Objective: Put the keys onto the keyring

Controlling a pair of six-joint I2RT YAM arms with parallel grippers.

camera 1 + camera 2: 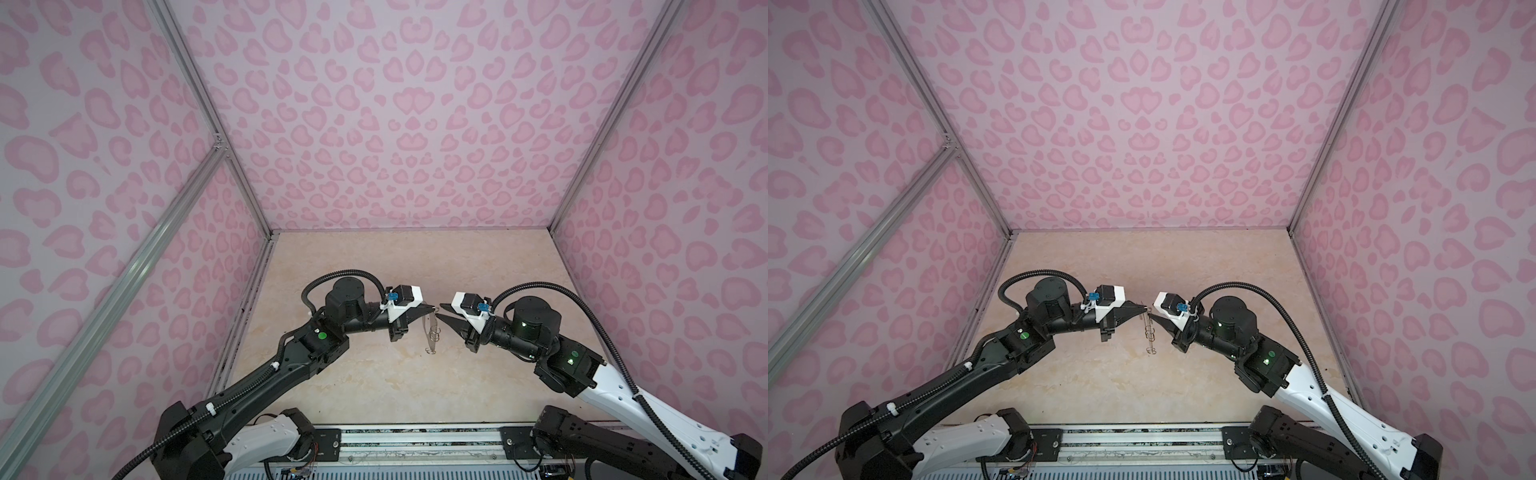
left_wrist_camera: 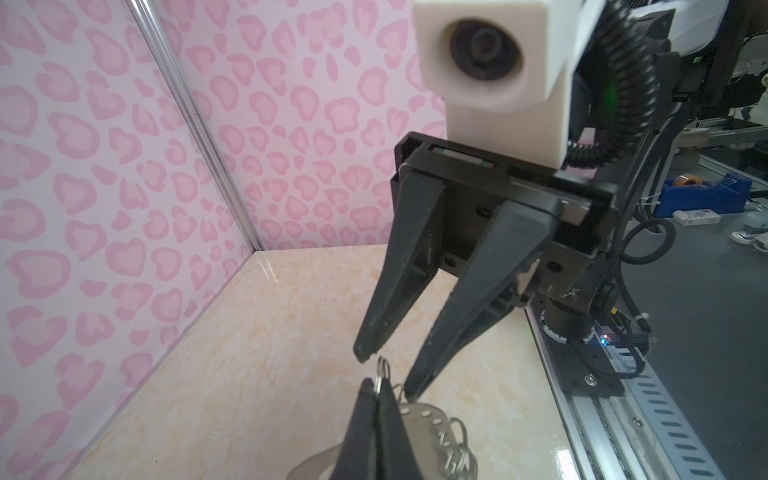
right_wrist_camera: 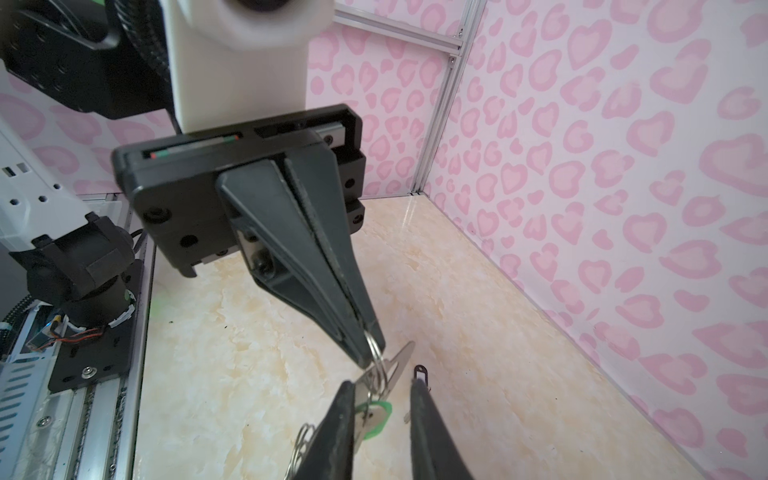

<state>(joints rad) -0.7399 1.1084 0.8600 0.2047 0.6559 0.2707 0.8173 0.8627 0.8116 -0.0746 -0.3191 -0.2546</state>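
The keyring is a flat grey plate with split rings, and it hangs in the air. My left gripper is shut on one of its rings. In both top views the plate hangs edge-on below the left gripper. My right gripper is open and straddles the ring in the left gripper. It faces the left one tip to tip. The green-tagged key sits against one right finger. I cannot tell whether it hangs from a ring. The black-tagged key lies on the table beyond the other finger.
Pink patterned walls close in the beige table at the back and both sides. A metal rail with both arm bases runs along the front edge. A blue tape dispenser stands outside the cell.
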